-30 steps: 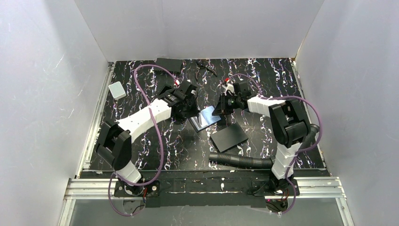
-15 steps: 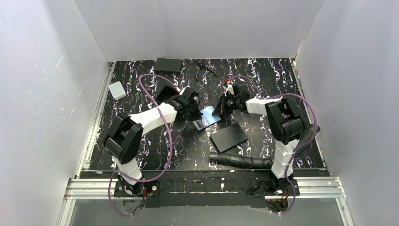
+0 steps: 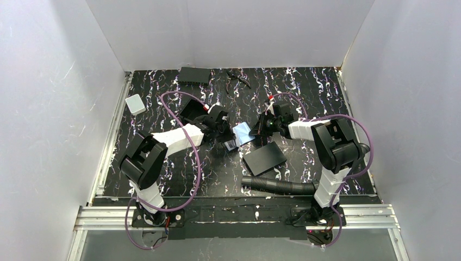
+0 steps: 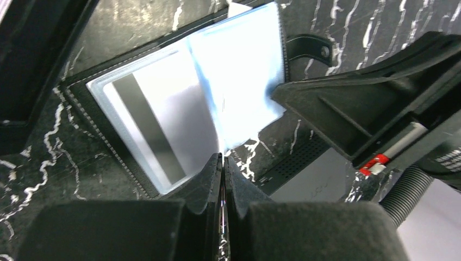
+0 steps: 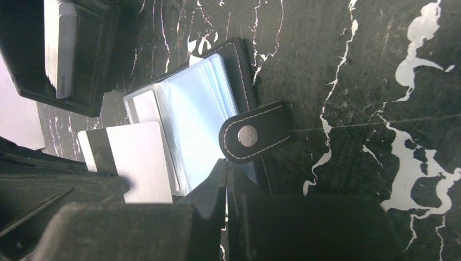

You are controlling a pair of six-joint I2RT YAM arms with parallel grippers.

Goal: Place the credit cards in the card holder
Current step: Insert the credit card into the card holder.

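Card holder's (image 4: 142, 117) corner behind left hand (image 4: 223, 166)

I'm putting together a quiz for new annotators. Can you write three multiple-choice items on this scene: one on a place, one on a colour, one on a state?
1. Where does the card holder lie?
A) at the far edge
B) between the left end effector and the right end effector
C) on the black sheet

2. What colour is the small box at the left of the top view?
A) pale grey
B) red
C) green

3. What state is the card holder in?
A) strapped shut
B) standing on edge
C) open

Answers:
1 B: both wrist views show it right at their fingertips.
2 A: it looks pale grey against the dark marbled surface.
3 C: the snap strap is undone and the clear sleeves are exposed.
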